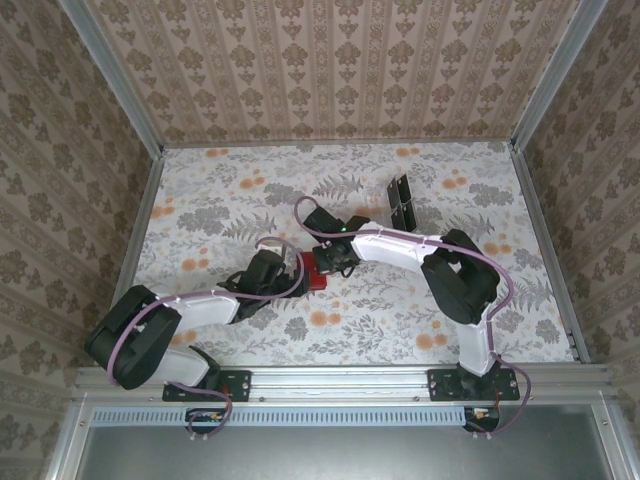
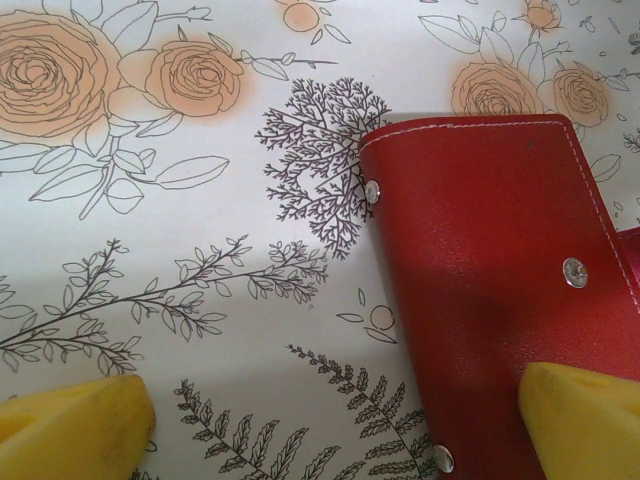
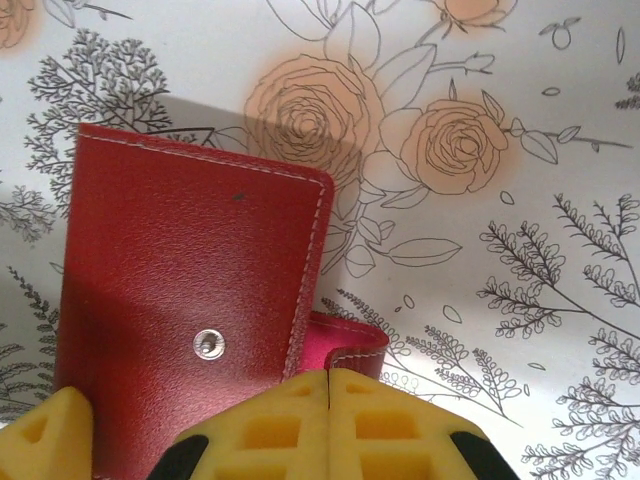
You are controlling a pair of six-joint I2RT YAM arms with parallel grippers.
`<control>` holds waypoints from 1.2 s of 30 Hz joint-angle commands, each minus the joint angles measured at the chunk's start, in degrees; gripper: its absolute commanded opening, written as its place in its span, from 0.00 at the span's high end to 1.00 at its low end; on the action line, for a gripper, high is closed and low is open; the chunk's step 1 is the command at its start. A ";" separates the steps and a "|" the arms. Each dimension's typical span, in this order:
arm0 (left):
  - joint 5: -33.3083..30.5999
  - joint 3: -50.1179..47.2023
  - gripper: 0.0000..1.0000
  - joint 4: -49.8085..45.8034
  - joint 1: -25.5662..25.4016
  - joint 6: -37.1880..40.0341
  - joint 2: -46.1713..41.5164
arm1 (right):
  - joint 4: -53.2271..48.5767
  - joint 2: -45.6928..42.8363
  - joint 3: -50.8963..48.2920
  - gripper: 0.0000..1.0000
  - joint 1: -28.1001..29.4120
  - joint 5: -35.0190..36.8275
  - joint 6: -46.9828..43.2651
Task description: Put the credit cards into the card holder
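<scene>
The card holder (image 1: 316,274), a red wallet, lies shut on the flowered table mid-scene; its snap studs show on the cover (image 2: 490,250) (image 3: 180,290). My right gripper (image 1: 332,264) (image 3: 328,378) is shut on the holder's small clasp tab (image 3: 350,345), which curls up between the yellow fingertips. My left gripper (image 1: 296,274) (image 2: 335,430) stands open over the holder's left edge, with one fingertip (image 2: 585,420) above the red cover and the other (image 2: 80,425) above bare table. Dark credit cards (image 1: 400,200) stand upright at the back right.
The patterned table cover (image 1: 220,210) is bounded by papered walls with metal frame posts on the left, back and right. Both arm bases sit on the rail at the near edge (image 1: 340,378).
</scene>
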 commanded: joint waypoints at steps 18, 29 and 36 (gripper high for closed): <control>1.39 -2.66 0.01 -1.54 0.77 -1.11 5.11 | 8.57 -0.72 -0.29 1.00 -0.82 -10.32 5.73; 1.31 -2.75 0.01 -1.63 0.82 -1.08 4.96 | 9.75 0.29 -0.34 1.00 -0.21 -11.50 6.63; 1.21 -2.77 0.01 -1.76 0.78 -1.07 4.94 | 10.21 1.39 -0.44 1.00 0.11 -12.20 6.97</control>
